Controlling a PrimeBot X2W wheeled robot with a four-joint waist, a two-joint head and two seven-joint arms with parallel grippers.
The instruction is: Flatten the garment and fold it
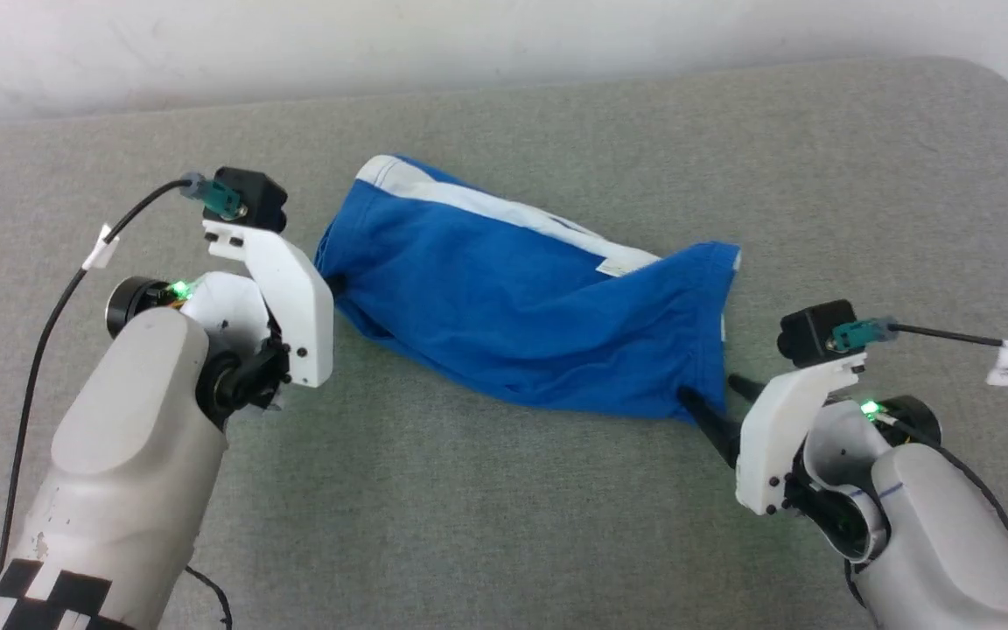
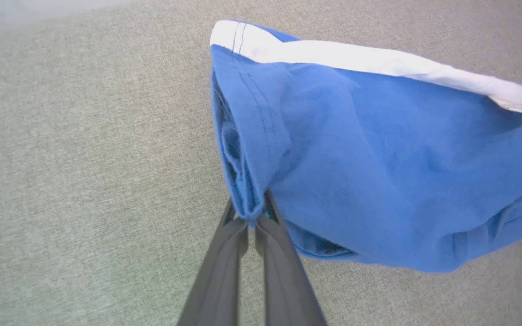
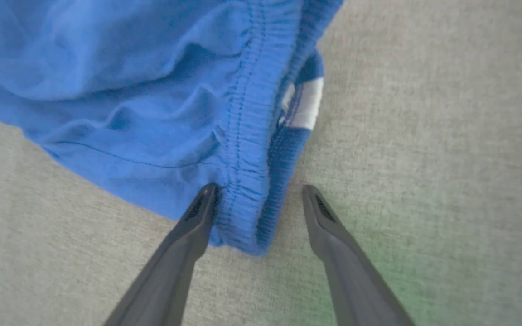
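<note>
the left gripper (image 2: 248, 212) has its two dark fingers (image 2: 224, 253) pressed together on a bunched hem edge of the garment (image 2: 379, 181), pinching a narrow fold of blue cloth right at the tips. in the head view the left gripper (image 1: 335, 284) meets the cloth's left end, most of its fingers hidden behind the white wrist mount. the right gripper (image 3: 261, 192) stands spread wide. the finger on the left of its wrist view touches the gathered elastic waistband (image 3: 247, 113) at its lower corner, that corner sits in the gap, and the other finger lies over bare surface just beside the cloth, so the jaws are not closed on anything. in the head view the right gripper (image 1: 710, 388) sits at the garment's lower right corner. the garment (image 1: 513, 306) lies as a long, slanted, rumpled shape between the two grippers, in the middle of the grey padded surface (image 1: 504, 525). a white band (image 1: 486, 203) runs along its far edge from the upper left end toward the middle, ending at a small white tag (image 1: 618, 265). a white patch (image 3: 306, 104) shows inside the waistband opening in the right wrist view. a pale wall (image 1: 381, 52) rises behind the surface's far edge, and a black cable (image 1: 40, 341) loops off the left wrist.
</note>
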